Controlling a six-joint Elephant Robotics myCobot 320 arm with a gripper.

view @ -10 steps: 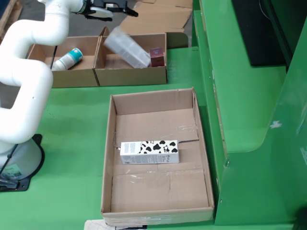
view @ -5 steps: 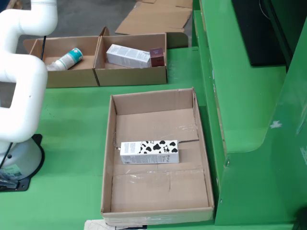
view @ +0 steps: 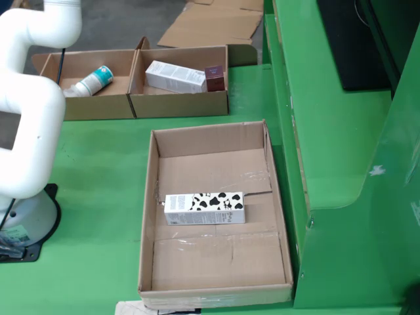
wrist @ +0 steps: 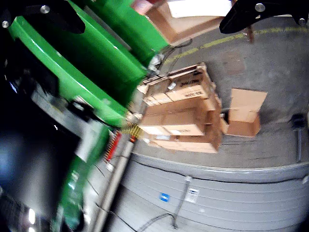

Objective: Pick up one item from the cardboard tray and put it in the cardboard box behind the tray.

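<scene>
Cow-print carton lies alone in the cardboard tray as the white arm rises out of the fixed view.

In the fixed view, the cow-patterned carton (view: 205, 209) lies on its side across the middle of the cardboard tray (view: 149, 216) on the green table (view: 98, 164). Behind the tray, the right-hand cardboard box (view: 180, 104) holds a white carton (view: 174, 76) and a small dark red box (view: 214, 77); the left-hand box (view: 85, 105) holds a white bottle (view: 90, 82). The arm (view: 29, 105) stands at left. The gripper-mounted view, blurred, shows two dark fingertips (wrist: 251, 13) set wide apart with nothing between them, pointing at stacked cartons (wrist: 181, 111) on a grey floor.
</scene>
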